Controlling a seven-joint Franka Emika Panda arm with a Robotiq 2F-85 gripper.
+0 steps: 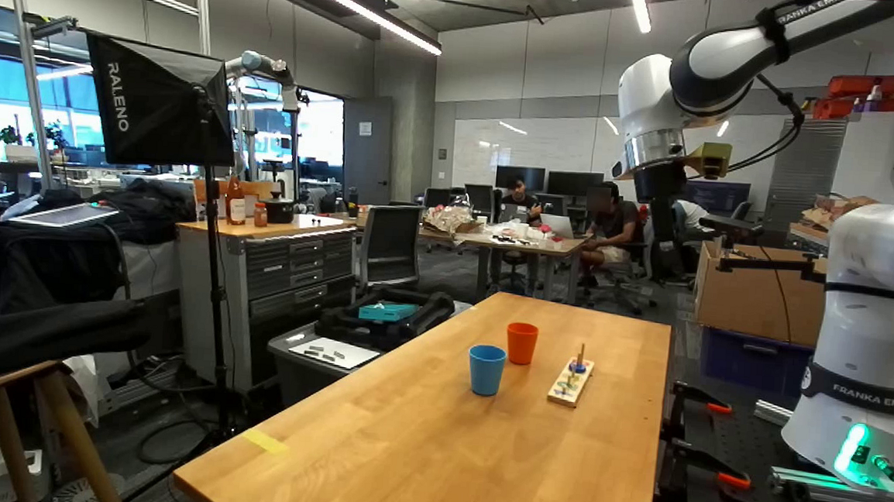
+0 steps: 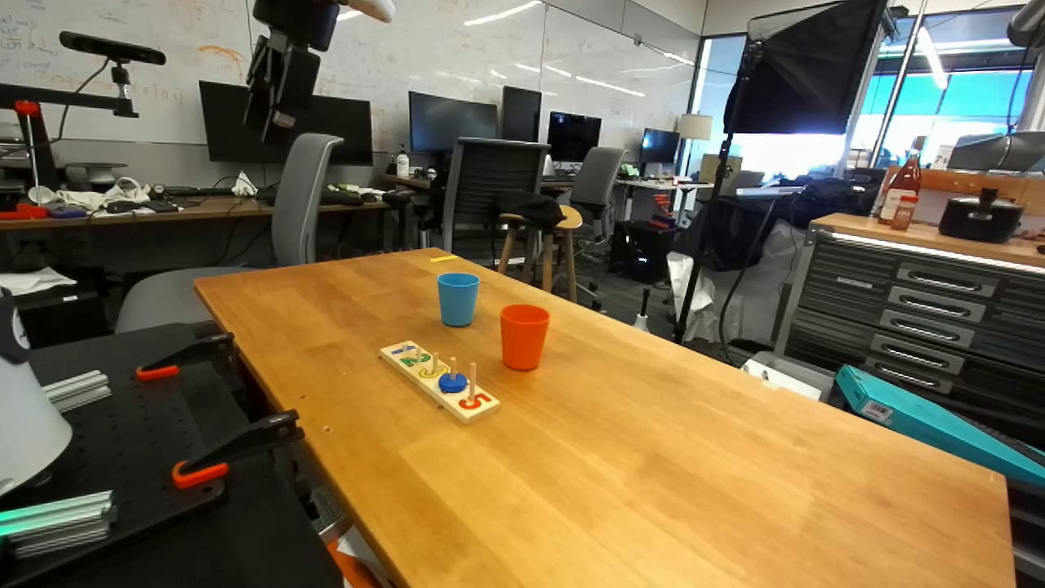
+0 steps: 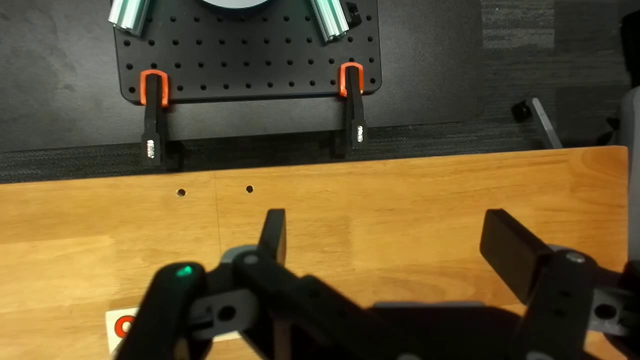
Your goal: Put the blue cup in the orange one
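Observation:
The blue cup stands upright on the wooden table in both exterior views [image 1: 487,371] [image 2: 458,300]. The orange cup stands upright beside it, a small gap apart, in both exterior views [image 1: 521,344] [image 2: 524,338]. Both openings face up. My gripper is high above the table and away from both cups in both exterior views [image 1: 670,257] [image 2: 273,122]. In the wrist view my gripper [image 3: 385,235] is open, its fingers wide apart with only bare table seen between them. Neither cup shows in the wrist view.
A wooden number peg board with a blue ring lies near the cups in both exterior views [image 1: 571,383] [image 2: 437,382]. Its corner shows in the wrist view [image 3: 116,325]. Black clamps with orange ends [image 3: 354,105] sit on the robot's mount by the table edge [image 3: 400,162].

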